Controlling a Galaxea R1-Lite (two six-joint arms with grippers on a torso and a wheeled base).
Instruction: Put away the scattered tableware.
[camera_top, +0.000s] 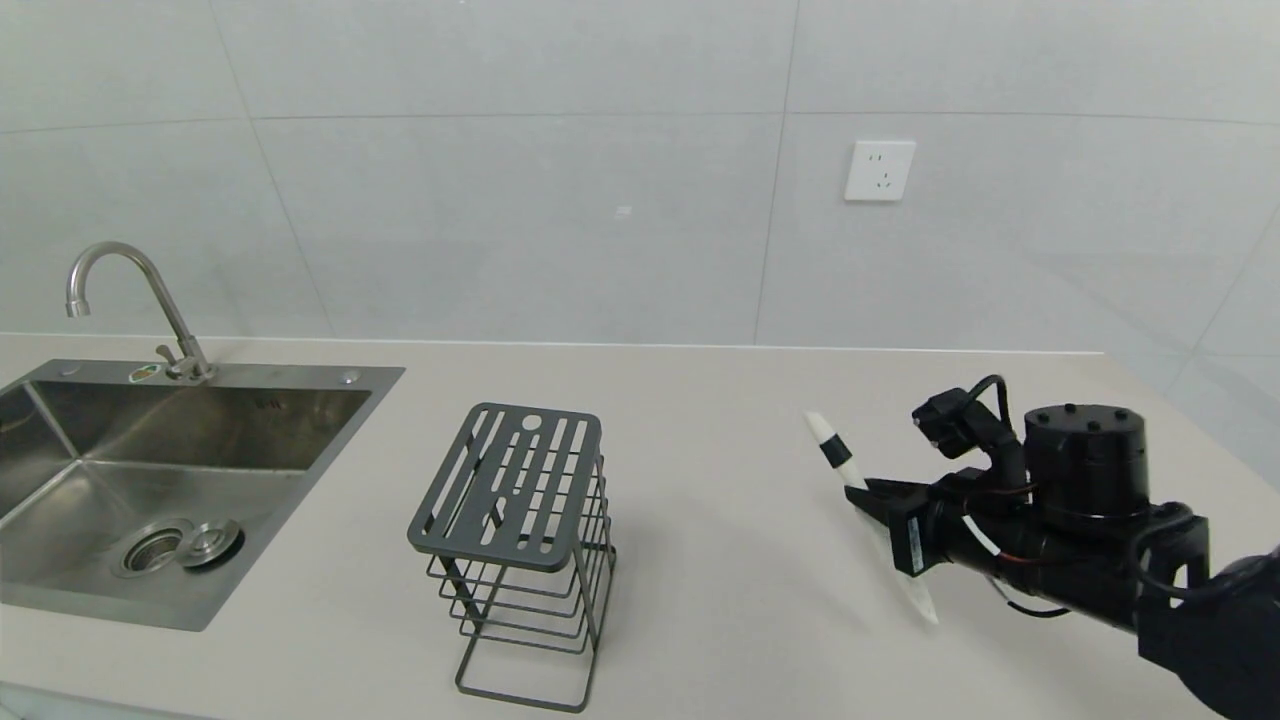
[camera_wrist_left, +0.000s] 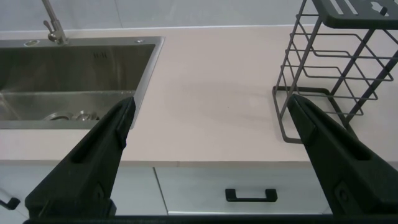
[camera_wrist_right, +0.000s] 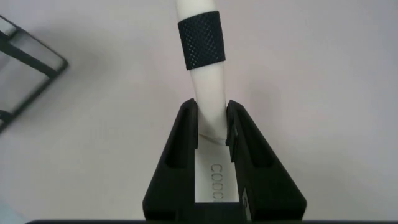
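A long white utensil (camera_top: 828, 440) with a black textured band sits over the counter's right part, and my right gripper (camera_top: 872, 492) is shut on it near its middle. In the right wrist view the two fingers clamp the white shaft (camera_wrist_right: 200, 87) just below the black band (camera_wrist_right: 200, 38), with my right gripper (camera_wrist_right: 211, 109) above the pale counter. I cannot tell whether the utensil's far end touches the counter. A dark wire rack (camera_top: 520, 490) with a slotted top stands mid-counter, left of the utensil. My left gripper (camera_wrist_left: 210, 102) hangs open over the counter's front edge, between sink (camera_wrist_left: 62, 81) and rack (camera_wrist_left: 336, 68).
A steel sink (camera_top: 200, 410) with a curved faucet (camera_top: 150, 290) takes up the counter's left end. A wall socket (camera_top: 879, 170) is on the tiled wall behind. A drawer handle (camera_wrist_left: 250, 196) sits under the counter's front edge. Bare counter lies between rack and utensil.
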